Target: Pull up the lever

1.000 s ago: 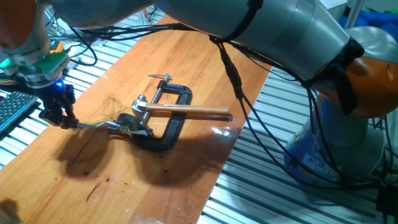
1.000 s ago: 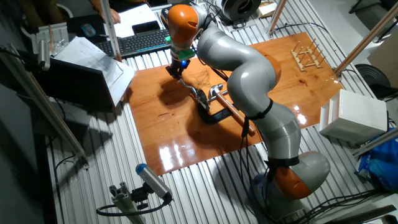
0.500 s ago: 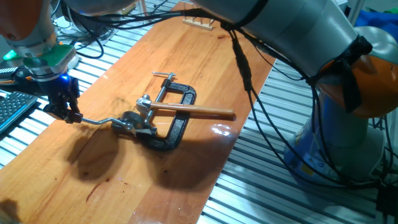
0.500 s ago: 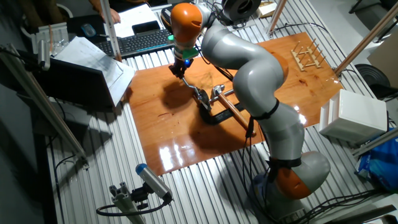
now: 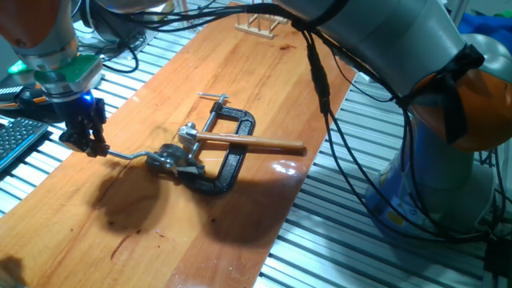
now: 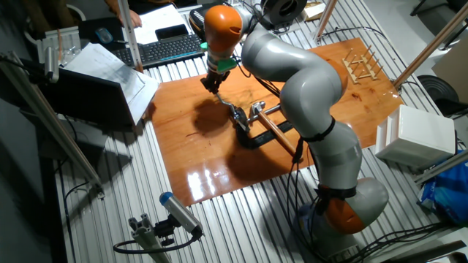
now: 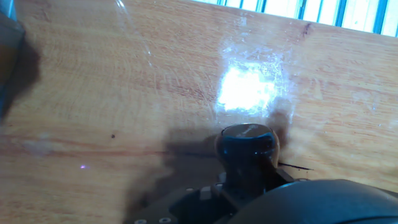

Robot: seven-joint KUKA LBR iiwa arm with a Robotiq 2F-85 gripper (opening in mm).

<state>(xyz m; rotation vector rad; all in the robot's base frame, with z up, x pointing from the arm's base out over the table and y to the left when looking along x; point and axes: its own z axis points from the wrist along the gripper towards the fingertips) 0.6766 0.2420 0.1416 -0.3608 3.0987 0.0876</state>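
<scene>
The lever (image 5: pixel 128 154) is a thin bent silver arm running left from a silver mechanism (image 5: pixel 172 158) on the wooden board (image 5: pixel 200 232). My gripper (image 5: pixel 92 146) sits at the lever's left end, shut on its knob, which the black fingers hide in this view. The other fixed view shows the gripper (image 6: pixel 212 84) at the board's far side, with the lever (image 6: pixel 225 102) slanting down to the mechanism. In the hand view the dark rounded knob (image 7: pixel 245 142) sits low in the middle, well above the board, held from below the frame.
A black C-clamp (image 5: pixel 232 156) holds the mechanism, and a hammer with a wooden handle lies across it. A keyboard (image 5: pixel 12 140) lies left of the board. A small wooden rack (image 6: pixel 360 64) stands at the board's far end and a white box (image 6: pixel 413 135) beside it.
My gripper has risen a little and shifted right with the lever's end in it. The clamp and mechanism have crept slightly right in one fixed view.
</scene>
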